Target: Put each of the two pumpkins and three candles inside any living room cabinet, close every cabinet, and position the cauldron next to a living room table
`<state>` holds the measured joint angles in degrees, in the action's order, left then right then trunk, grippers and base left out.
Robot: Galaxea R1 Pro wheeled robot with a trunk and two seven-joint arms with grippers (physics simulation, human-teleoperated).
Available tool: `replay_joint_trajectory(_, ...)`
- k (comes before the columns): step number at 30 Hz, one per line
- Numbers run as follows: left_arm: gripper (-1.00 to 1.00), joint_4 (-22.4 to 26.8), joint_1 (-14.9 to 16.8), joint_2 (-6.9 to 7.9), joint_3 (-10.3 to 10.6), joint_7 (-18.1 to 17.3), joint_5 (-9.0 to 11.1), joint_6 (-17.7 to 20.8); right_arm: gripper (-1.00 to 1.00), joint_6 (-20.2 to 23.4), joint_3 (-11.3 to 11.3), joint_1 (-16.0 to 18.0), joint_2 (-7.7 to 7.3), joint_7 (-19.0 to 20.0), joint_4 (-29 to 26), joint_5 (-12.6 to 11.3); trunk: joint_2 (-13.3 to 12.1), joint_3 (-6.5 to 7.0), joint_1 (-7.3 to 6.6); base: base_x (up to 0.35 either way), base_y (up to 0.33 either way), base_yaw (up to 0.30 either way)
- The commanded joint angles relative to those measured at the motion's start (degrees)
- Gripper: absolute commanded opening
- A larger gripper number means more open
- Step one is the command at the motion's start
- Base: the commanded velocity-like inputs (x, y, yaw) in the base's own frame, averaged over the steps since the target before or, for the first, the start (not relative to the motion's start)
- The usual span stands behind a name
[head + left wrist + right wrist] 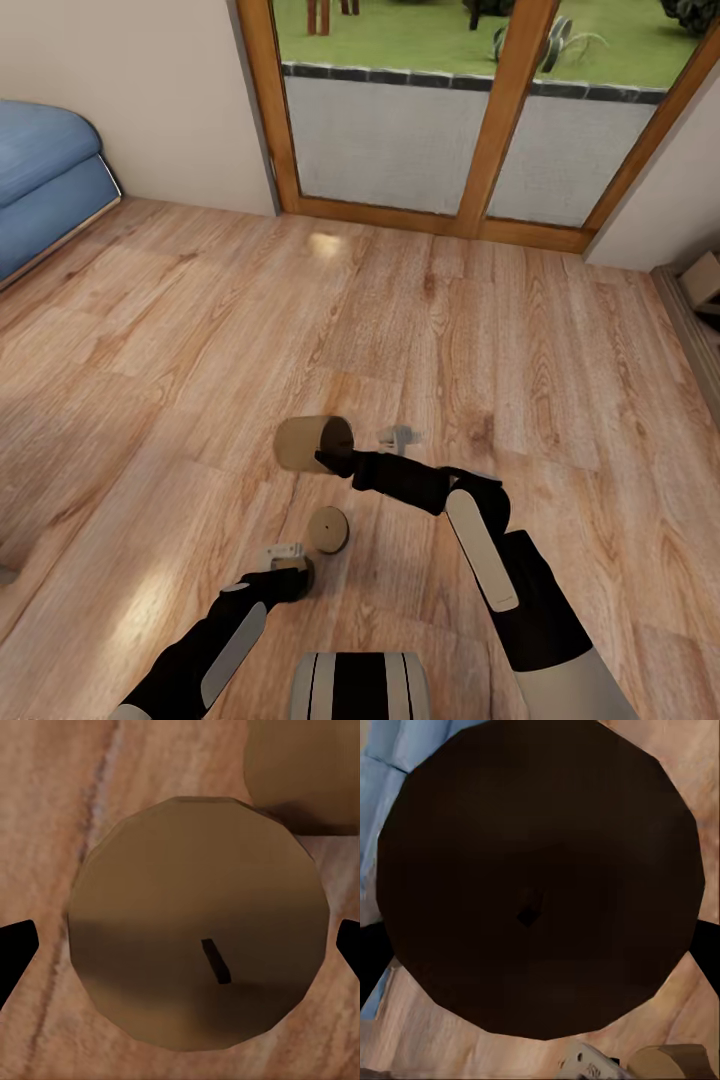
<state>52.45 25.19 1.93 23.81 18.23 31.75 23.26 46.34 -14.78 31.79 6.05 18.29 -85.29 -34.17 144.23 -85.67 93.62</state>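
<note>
One tan candle (310, 442) hangs tipped on its side above the wooden floor, with my right gripper (328, 460) shut on it. In the right wrist view its dark round end with the wick (536, 881) sits between the two black fingers (373, 960). A second candle (328, 528) stands upright on the floor just in front of my left gripper (296, 574), which is open. The left wrist view looks straight down on this candle's top (199, 922), with a fingertip (15, 952) at each side, apart from it. A third candle (307, 772) shows beyond.
A blue sofa (45, 180) stands at the far left. A wooden-framed glass door (500, 110) fills the back wall. A low wooden piece (702, 285) sits at the right edge. Bare wooden floor (180, 360) stretches all around the arms.
</note>
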Motion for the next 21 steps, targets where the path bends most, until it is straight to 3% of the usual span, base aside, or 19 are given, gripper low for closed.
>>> replay_joint_trajectory(1,1.00,0.11,0.03,0.08,0.27,0.57,0.60,0.10,-1.00,0.15,0.00,0.03,0.00,1.84,0.01,0.82,0.01,-0.04,-0.01,0.000,0.000,0.000)
replay_joint_trajectory(6,1.00,0.10,0.03,0.13,0.27,0.57,0.60,0.08,-1.00,0.11,-0.14,0.03,-0.06,4.43,0.02,0.86,0.01,-0.04,-0.01,0.000,0.000,0.000)
replay_joint_trajectory(10,1.00,0.11,0.03,0.10,0.27,0.57,0.61,0.05,-1.00,0.12,-0.16,0.03,-0.07,4.66,0.03,0.86,0.07,-0.92,0.09,0.000,0.000,0.000)
replay_joint_trajectory(21,1.00,0.11,0.03,0.00,0.29,0.38,0.66,0.03,-1.00,0.12,-0.16,0.03,-0.07,4.67,0.04,1.27,0.07,-0.92,0.09,0.000,0.000,0.000)
